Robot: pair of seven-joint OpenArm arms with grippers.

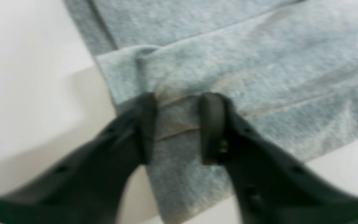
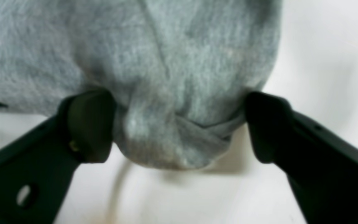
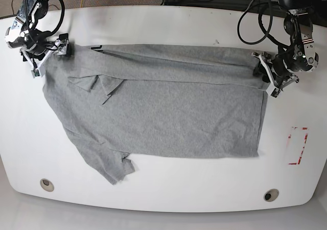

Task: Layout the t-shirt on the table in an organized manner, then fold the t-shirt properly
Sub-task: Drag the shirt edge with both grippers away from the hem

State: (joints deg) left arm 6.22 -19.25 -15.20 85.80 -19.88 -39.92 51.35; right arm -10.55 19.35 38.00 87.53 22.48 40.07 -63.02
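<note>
Grey jersey covers most of the middle of the table: the t-shirt lies spread with its long axis running across the base view, from the sleeve end by my right gripper to the hem end by my left gripper. Both of my grippers sit on its far edge, one at each far corner, so the cloth stretches between them and its body lies toward the near side of the table from both. The far strip already lies folded over, while the near sleeve splays out at an angle and some creases sit near the collar. The glossy white top has bare room on the near side, with two grommet holes and a red-outlined mark well apart from the cloth. In the left wrist view my left gripper stands narrow, its jaws astride a fold of the hem corner. In the right wrist view my right gripper stands wide, its jaws flanking a bunched lump of fabric; I judge neither grip is firm yet.
</note>
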